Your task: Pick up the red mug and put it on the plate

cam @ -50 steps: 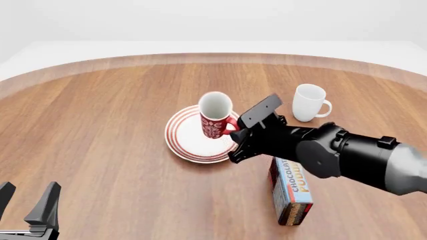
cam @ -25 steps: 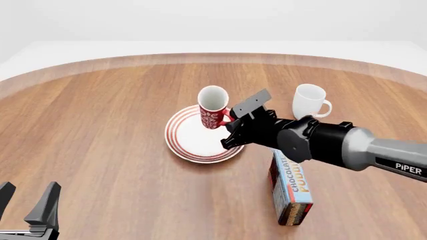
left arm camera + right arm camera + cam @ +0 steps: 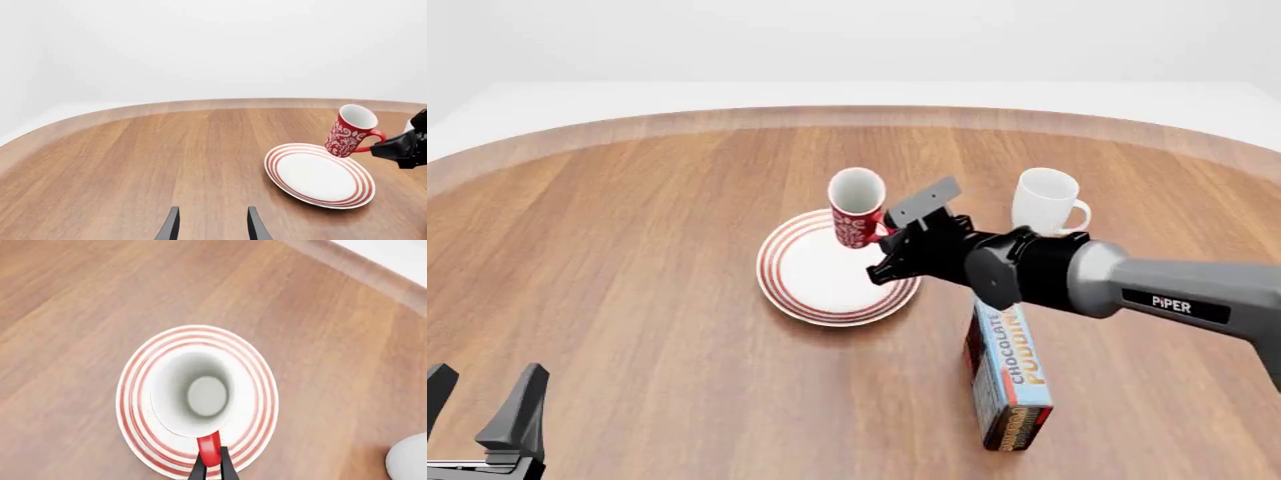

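The red mug [image 3: 854,208] with white pattern hangs tilted over the far part of the plate [image 3: 814,278], low above it. My right gripper [image 3: 886,248] is shut on the mug's red handle. In the right wrist view I look straight down into the mug [image 3: 200,392], with the handle [image 3: 209,449] between my fingertips and the plate's red rings [image 3: 130,390] all around it. In the left wrist view the mug [image 3: 350,131] leans over the plate's [image 3: 319,176] far rim. My left gripper [image 3: 481,410] is open and empty at the near left, also in its own wrist view [image 3: 210,227].
A plain white mug [image 3: 1048,205] stands to the right of the plate, behind my right arm; it also shows in the right wrist view [image 3: 408,460]. A chocolate pudding box [image 3: 1010,375] lies at the near right under the arm. The table's curved edge runs along the back.
My right arm has reached farther forward and carried the red mug from the plate's middle toward its far side, lower down. The left arm has not moved.
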